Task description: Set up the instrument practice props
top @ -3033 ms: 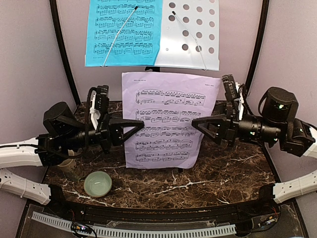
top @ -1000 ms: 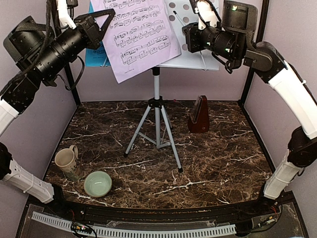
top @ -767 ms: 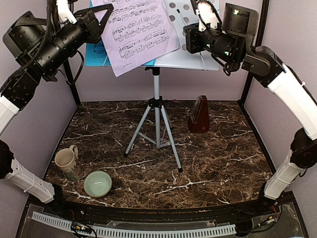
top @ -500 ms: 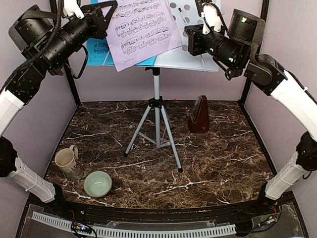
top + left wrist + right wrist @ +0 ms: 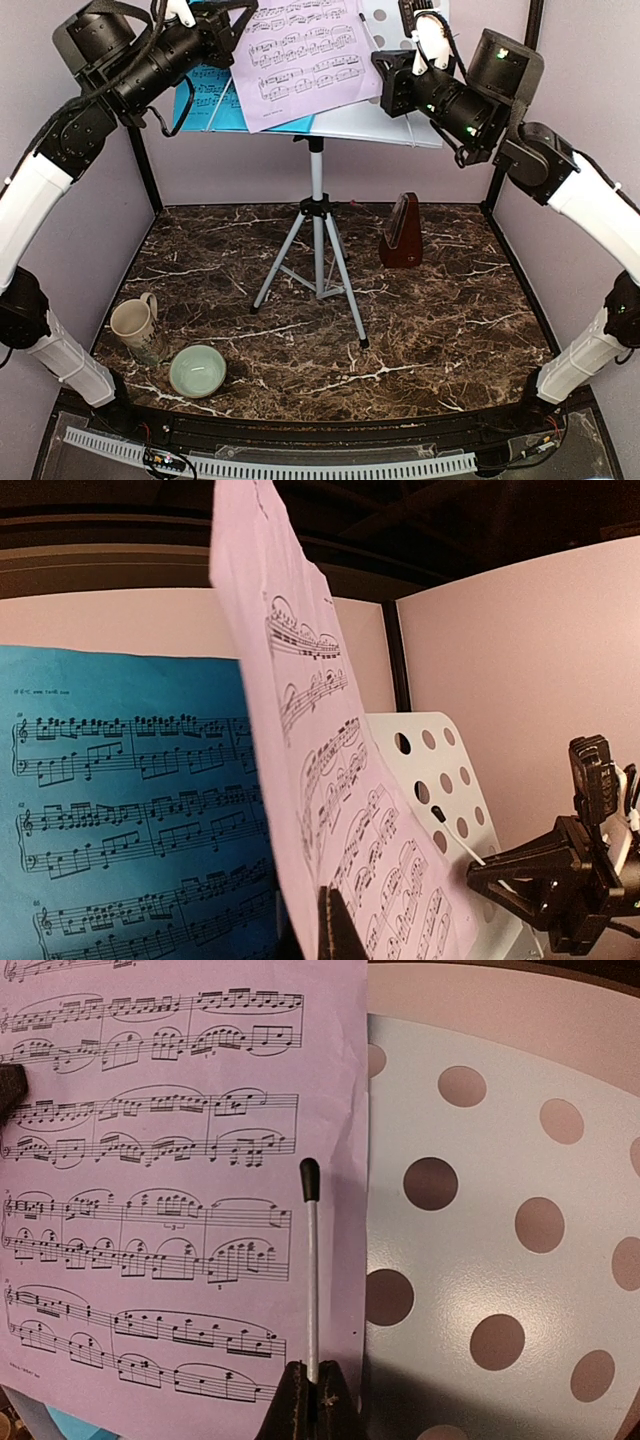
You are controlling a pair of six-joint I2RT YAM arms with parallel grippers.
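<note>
Brown marble tabletop (image 5: 430, 330), lilac walls (image 5: 60, 260). Music stand (image 5: 317, 215) centre-back on its tripod, blue sheet (image 5: 120, 780) on its white desk. Left gripper (image 5: 335, 915) pinches the pink sheet (image 5: 305, 60), held up before the desk, overlapping the blue. Right gripper (image 5: 311, 1390) is clamped on the desk's wire page-holder (image 5: 312, 1260), which lies along the pink sheet's right edge. Metronome (image 5: 402, 232) right of the tripod; mug (image 5: 132, 322) and bowl (image 5: 197, 370) near-left.

Pink sheet-music page (image 5: 305, 60) lifted from low over dark marble desk (image 5: 450, 300) up to white perforated stand panel (image 5: 480, 1260). In last second, page slid right, uncovering more of blue sheet-music page (image 5: 212, 98). Left gripper (image 5: 236, 16) rose with it, pinching page edge. Right gripper (image 5: 310, 1400) released page edge and closed on thin black-tipped retainer wire (image 5: 312, 1280).
</note>
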